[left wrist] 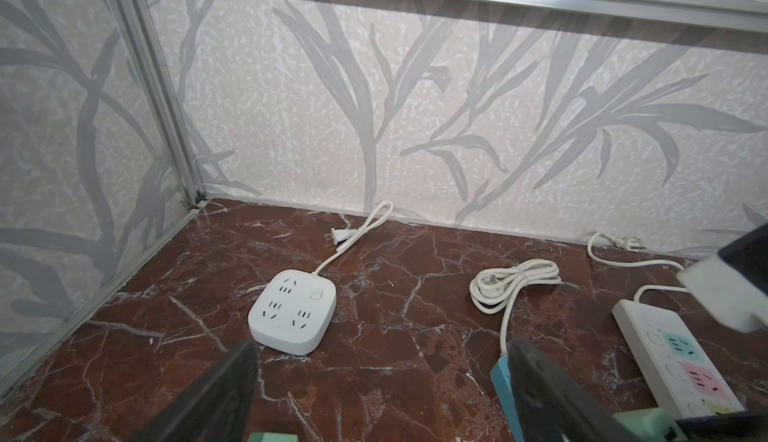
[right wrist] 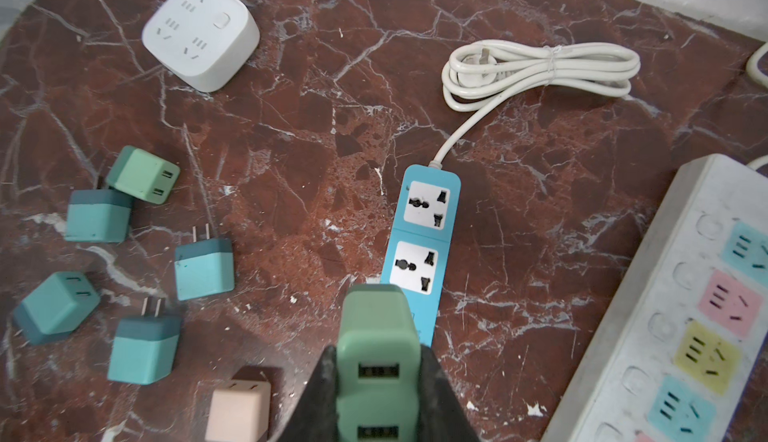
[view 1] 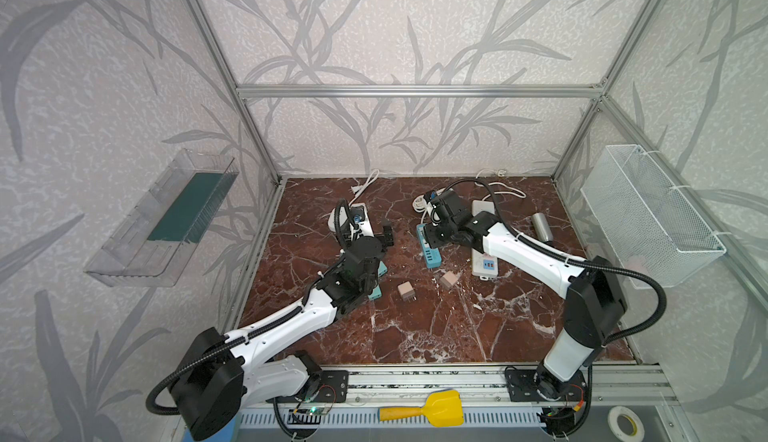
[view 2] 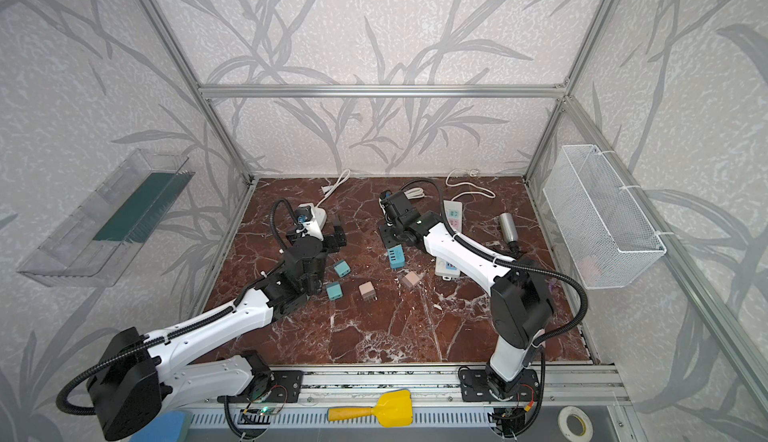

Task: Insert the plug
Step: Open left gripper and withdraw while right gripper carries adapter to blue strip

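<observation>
Right gripper clamps the pale green plastic cube plug over the blue plastic power strip; left gripper gapes wide, empty.

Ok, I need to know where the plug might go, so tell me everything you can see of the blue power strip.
The blue power strip is a narrow, rounded bar of plastic lying flat on the marble table. Two white socket faces show on top, both empty. A white cord leaves one end and runs to a tied coil. In the right wrist view its other end is hidden behind the green plug held in the right gripper; whether they touch cannot be told.
</observation>
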Robot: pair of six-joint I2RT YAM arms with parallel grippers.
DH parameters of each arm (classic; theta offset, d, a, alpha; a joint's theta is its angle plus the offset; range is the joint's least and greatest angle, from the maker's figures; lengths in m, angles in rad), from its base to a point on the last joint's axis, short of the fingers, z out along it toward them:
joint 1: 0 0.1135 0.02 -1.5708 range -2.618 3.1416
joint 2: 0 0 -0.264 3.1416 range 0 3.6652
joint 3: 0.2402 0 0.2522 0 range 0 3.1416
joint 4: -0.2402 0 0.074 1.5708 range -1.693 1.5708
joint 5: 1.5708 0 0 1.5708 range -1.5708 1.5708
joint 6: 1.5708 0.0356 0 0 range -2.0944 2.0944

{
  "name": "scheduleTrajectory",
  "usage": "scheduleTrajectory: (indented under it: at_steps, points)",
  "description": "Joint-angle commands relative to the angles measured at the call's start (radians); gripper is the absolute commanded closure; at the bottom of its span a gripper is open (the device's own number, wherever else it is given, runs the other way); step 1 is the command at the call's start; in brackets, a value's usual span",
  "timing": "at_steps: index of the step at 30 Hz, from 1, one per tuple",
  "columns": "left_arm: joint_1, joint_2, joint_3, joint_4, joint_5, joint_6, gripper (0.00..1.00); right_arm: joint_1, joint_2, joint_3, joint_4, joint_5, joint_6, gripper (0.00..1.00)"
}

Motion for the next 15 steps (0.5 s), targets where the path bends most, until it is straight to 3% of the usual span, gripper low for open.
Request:
scheduleTrajectory:
  at_steps: [1, 7, 15]
  points:
    - [0.044, 0.008, 0.059, -0.156, 0.054, -0.186, 0.06, -0.003, 0.056, 0.056, 0.027, 0.056, -0.057, 1.00]
    - [0.110, 0.028, 0.093, -0.230, 0.124, -0.246, 0.07, -0.053, 0.214, 0.201, 0.017, 0.105, -0.125, 1.00]
    - [0.137, 0.040, 0.105, -0.235, 0.164, -0.226, 0.09, -0.112, 0.331, 0.335, -0.070, 0.024, -0.106, 1.00]
